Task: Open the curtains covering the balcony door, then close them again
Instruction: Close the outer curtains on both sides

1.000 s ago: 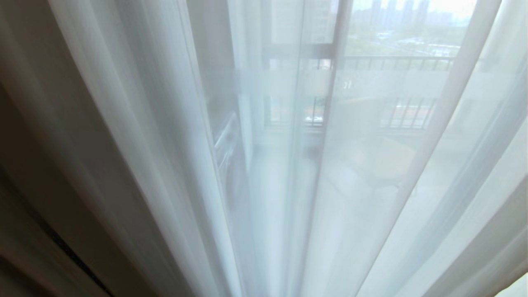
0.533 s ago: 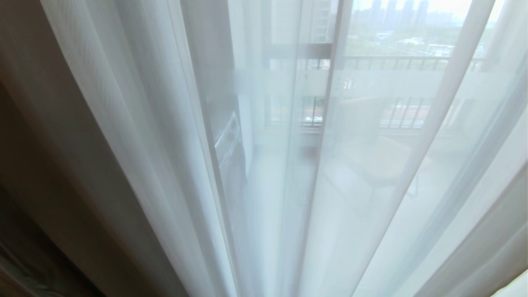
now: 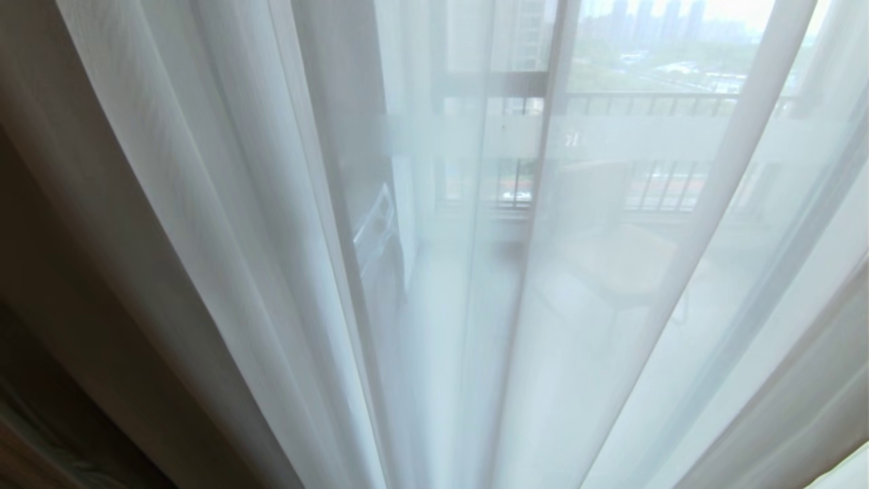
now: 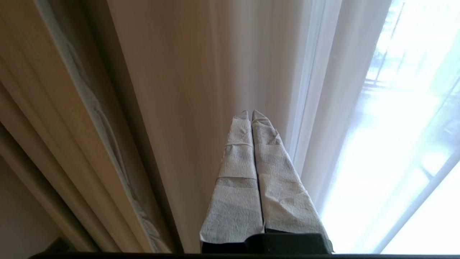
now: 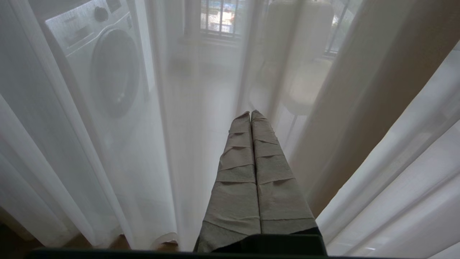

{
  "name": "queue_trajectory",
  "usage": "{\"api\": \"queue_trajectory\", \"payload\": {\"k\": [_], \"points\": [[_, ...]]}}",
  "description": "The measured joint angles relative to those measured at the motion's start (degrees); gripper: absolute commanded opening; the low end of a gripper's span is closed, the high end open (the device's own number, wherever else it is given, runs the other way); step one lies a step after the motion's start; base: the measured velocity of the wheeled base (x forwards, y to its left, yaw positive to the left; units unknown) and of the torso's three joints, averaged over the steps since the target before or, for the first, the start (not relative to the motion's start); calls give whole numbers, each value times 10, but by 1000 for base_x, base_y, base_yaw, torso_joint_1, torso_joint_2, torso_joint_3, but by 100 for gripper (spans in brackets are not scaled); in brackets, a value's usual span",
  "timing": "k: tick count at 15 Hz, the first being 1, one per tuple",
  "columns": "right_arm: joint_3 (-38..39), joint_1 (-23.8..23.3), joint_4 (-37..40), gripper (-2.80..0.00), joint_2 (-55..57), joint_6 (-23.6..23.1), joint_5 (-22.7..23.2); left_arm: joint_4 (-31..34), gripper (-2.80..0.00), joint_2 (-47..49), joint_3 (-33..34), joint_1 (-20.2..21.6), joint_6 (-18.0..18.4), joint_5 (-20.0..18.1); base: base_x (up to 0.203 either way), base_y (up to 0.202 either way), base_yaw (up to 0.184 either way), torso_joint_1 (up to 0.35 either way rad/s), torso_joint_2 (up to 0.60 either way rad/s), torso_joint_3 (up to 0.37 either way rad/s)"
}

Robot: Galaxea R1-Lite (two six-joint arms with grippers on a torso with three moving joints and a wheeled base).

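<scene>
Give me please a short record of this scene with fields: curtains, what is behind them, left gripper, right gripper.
curtains: white sheers hang drawn across the view; beige drape gathered at the side
behind sheers: washing machine, chair, balcony railing, seen dimly
left gripper: shut, empty, pointing at the curtain folds beside the beige drape
right gripper: shut, empty, pointing at the sheers

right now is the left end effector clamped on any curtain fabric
No: in the left wrist view the left end effector has its wrapped fingers pressed together with nothing between them, in front of the beige drape.
</scene>
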Motion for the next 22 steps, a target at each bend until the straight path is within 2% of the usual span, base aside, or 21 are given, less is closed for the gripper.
{"api": "queue_trajectory", "payload": {"k": [2,5,7,9,12,16,22], "points": [[0,0,0,-280,0,0,0,-1,-280,-5,10,-35,2,4,0,0,0,0,0,0],[0,0,0,-280,0,0,0,-2,-280,-10,45,-150,2,27,0,0,0,0,0,0],[0,0,0,-280,0,0,0,-1,-280,-33,97,-213,2,76,0,0,0,0,0,0],[0,0,0,-280,0,0,0,-5,-280,-74,149,-244,2,119,0,0,0,0,0,0],[0,0,0,-280,0,0,0,3,-280,-143,201,-257,2,121,0,0,0,0,0,0],[0,0,0,-280,0,0,0,68,-280,-224,212,-255,0,80,0,0,0,0,0,0],[0,0,0,-280,0,0,0,68,-280,-247,213,-254,-1,81,0,0,0,0,0,0]]}}
